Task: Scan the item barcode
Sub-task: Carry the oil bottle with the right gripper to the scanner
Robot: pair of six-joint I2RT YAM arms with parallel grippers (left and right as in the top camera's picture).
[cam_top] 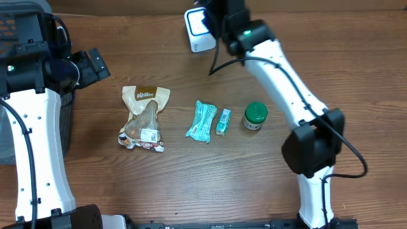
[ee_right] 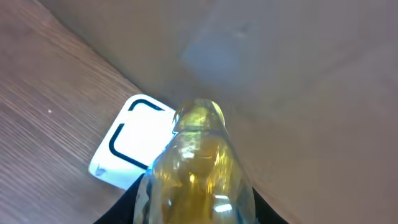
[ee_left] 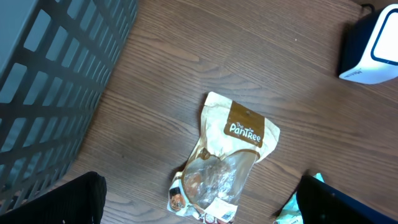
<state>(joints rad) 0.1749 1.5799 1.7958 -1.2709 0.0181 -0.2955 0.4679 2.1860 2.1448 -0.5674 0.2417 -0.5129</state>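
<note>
1. Overhead: the right claw point(cam_top: 212, 18) is stretched to the far edge of the table point(cam_top: 191, 184), directly over the white scanner point(cam_top: 198, 33). Whatever it grips is hidden under the arm from this view. The left claw point(cam_top: 95, 63) stands wide open and empty at the left, near the mesh basket point(cam_top: 13, 28). In a row mid-table lie a snack pouch point(cam_top: 145, 117), a teal packet point(cam_top: 202, 121), a small teal box point(cam_top: 223, 121) and a green-lidded jar point(cam_top: 255, 116), all well apart from both claws.

2. Left wrist: the left claw point(ee_left: 202, 202) shows only its two dark fingertips point(ee_left: 62, 199) in the bottom corners, spread wide with nothing between them but the view down. Below lies the snack pouch point(ee_left: 230, 162) (brown label end towards the scanner point(ee_left: 373, 50)), with the mesh basket point(ee_left: 50, 74) on the left and a corner of the teal packet point(ee_left: 292, 211) at the bottom right.

3. Right wrist: the right claw point(ee_right: 196, 208) is partly closed around a clear bottle point(ee_right: 199, 162) of yellowish liquid, with a dark finger on each side. The bottle is held above the table, and its far end overlaps the scanner point(ee_right: 127, 143).
</note>
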